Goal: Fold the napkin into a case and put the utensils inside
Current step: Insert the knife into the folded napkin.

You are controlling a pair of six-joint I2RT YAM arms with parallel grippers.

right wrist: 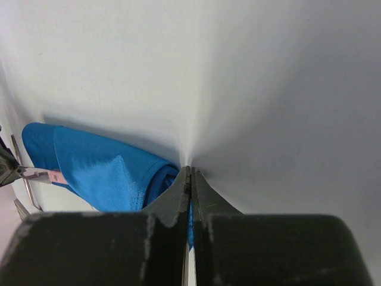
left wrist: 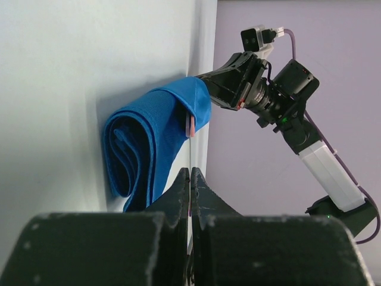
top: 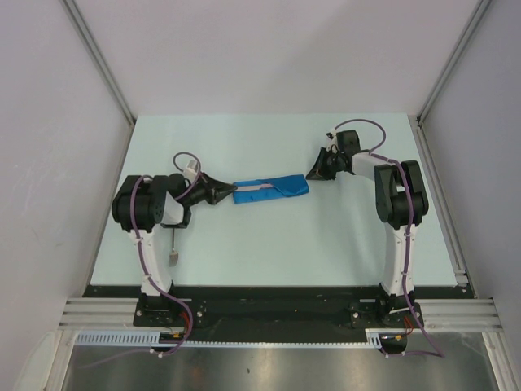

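Note:
The napkin, folded into a narrow royal-blue case, lies across the middle of the table. My left gripper is at its left end, shut on a thin utensil with a pink mark that reaches into the cloth. My right gripper is at the case's right end, shut on a layer of the blue cloth. The case and the utensil's pink mark show in the right wrist view. A second utensil lies on the table beside the left arm.
The pale table is walled by grey panels at the back and sides, with metal rails along the right edge. The right arm shows beyond the case in the left wrist view.

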